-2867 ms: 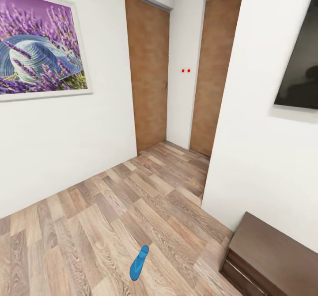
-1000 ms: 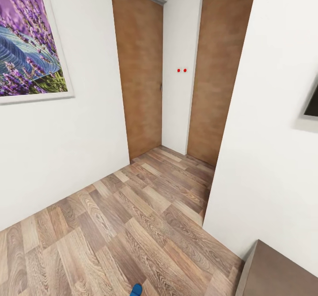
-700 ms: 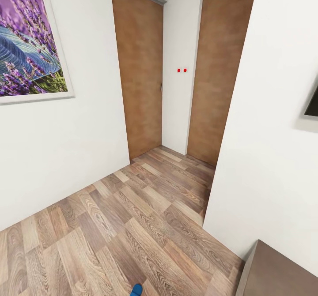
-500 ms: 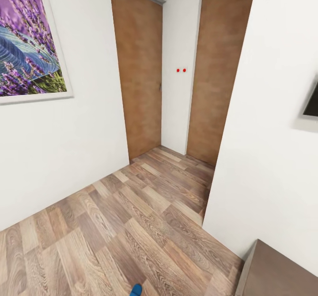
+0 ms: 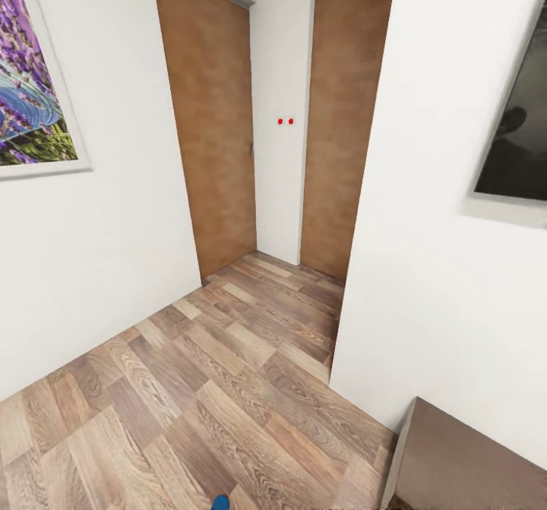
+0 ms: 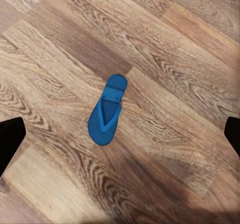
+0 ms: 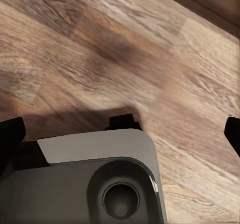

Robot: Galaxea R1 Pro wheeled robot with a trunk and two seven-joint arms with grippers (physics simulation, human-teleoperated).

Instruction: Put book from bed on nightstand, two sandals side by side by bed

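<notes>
One bright blue sandal (image 6: 106,111) lies flat on the wood-plank floor, straps up, below my left gripper (image 6: 121,136). That gripper hangs open above it, with its dark fingertips (image 6: 10,140) wide apart and nothing between them. The sandal's tip (image 5: 219,503) just peeks in at the bottom edge of the head view. My right gripper (image 7: 121,133) is open too, hanging over my own grey base (image 7: 100,179) and the floor. The book, the bed, the nightstand and the second sandal are out of view.
White walls form a corner with two closed brown doors (image 5: 216,122). A lavender picture (image 5: 30,92) hangs on the left wall and a black screen (image 5: 516,137) on the right wall. A long low dark-brown cabinet (image 5: 463,457) stands at the lower right.
The camera moved forward and then turned right: the doors and picture slid left, and more of the black screen shows. The sandal slid down to the view's bottom edge.
</notes>
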